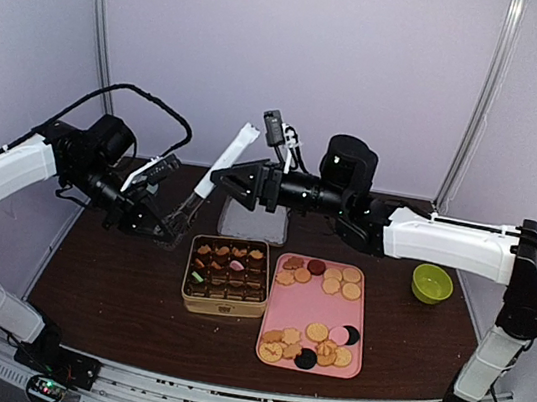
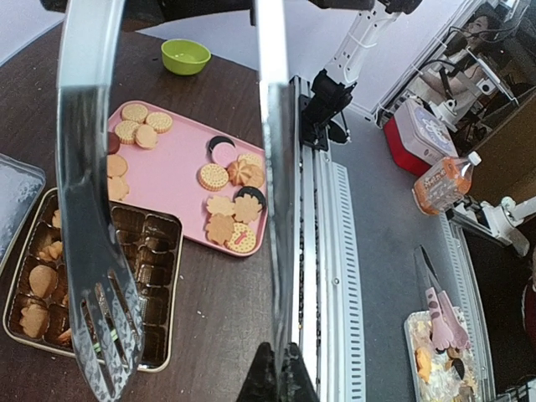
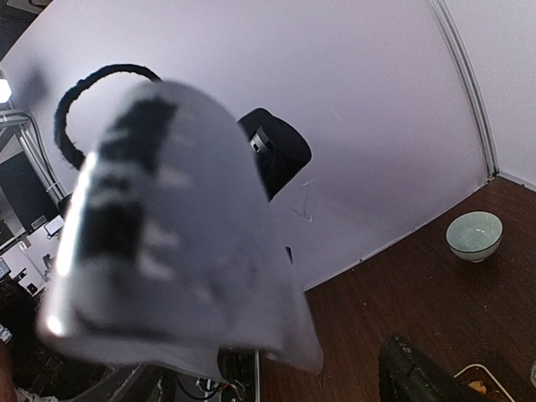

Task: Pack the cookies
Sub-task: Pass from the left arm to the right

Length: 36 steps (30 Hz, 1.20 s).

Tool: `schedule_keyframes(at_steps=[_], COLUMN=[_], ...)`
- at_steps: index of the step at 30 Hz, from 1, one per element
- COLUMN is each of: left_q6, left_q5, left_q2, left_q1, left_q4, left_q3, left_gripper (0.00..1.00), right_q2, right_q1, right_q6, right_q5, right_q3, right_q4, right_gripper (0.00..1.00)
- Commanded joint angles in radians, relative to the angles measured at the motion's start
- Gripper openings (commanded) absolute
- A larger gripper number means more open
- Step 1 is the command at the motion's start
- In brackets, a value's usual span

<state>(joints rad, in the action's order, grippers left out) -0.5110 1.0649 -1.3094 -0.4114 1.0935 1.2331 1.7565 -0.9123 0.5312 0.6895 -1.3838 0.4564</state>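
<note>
Left gripper [image 1: 162, 224] was clamped on the tongs [image 1: 222, 159], far-left of the tin [image 1: 222, 307]; right gripper [image 1: 223, 182] stood open beside them.

Right wrist view: blurred pale shape [image 3: 167, 234] filled the left half, identity unclear; tin [image 3: 490, 381] was cut by the bottom edge; left wrist view: tongs [image 2: 92, 251] were blurred, cropped at top; top view: cookies [image 1: 228, 266] in the tin were too small to sort.

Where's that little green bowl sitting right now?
In the overhead view, the green bowl sits on the right side of the table, just right of the pink tray and apart from it.
</note>
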Motion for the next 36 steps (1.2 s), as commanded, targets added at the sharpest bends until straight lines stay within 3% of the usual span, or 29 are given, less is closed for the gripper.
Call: schedule_keyframes(at_steps=[1,15,20,28,36], left_q6=[-0.040,-0.054,-0.070,-0.071,-0.083], left_q5=[-0.005,-0.004,-0.010,-0.015,-0.023], left_q2=[0.022,0.013,0.015,0.011,0.009], left_q1=[0.005,0.004,0.004,0.004,0.004], left_q4=[-0.001,-0.001,0.020,0.025,0.041], left_q3=[0.021,0.027,0.023,0.020,0.029], left_gripper=[0.00,0.00,0.00,0.00,0.00], right_q2=[0.030,0.124,0.125,0.118,0.114], right_q1=[0.006,0.006,0.031,0.035,0.034], right_q6=[0.102,0.255,0.302,0.199,0.116], right_q5=[0.072,0.168,0.193,0.248,0.283], right_q3=[-0.017,-0.085,-0.093,-0.150,-0.189], right_q4=[0.136,0.254,0.296,0.099,-0.041], right_gripper=[0.79,0.62,0.65,0.61,0.49])
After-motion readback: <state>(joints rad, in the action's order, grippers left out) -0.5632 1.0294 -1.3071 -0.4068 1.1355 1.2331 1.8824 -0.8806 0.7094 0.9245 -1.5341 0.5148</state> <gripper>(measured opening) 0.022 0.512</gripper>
